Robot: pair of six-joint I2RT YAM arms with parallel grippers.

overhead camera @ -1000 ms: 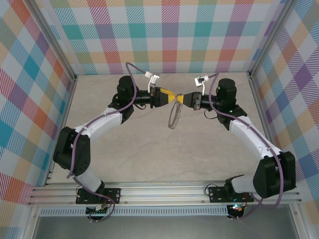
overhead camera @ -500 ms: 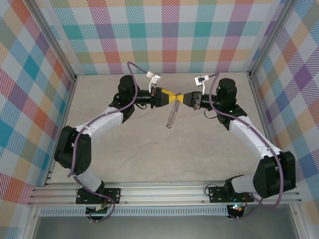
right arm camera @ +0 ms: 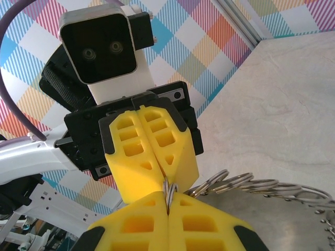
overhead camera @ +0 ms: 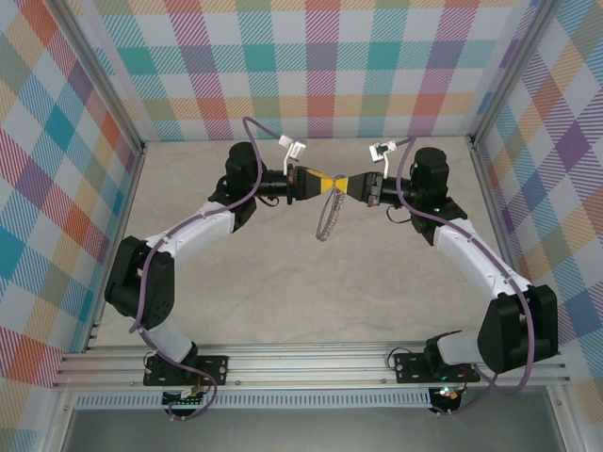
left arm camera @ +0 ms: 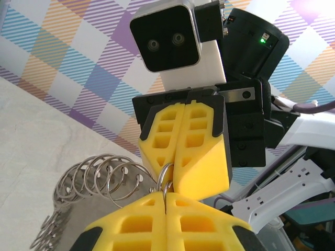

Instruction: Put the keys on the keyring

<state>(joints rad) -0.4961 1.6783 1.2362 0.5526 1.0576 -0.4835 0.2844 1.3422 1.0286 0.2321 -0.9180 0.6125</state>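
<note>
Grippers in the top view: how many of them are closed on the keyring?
2. The left gripper holds the keyring at its top from the left; the right gripper holds the same spot from the right, tip to tip.

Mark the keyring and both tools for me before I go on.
keyring (overhead camera: 326, 218), top view, middle of the hanging hoop.
left tool (left arm camera: 166, 204), left wrist view, seam at its fingertips.
right tool (right arm camera: 168, 204), right wrist view, seam at its fingertips.
</note>
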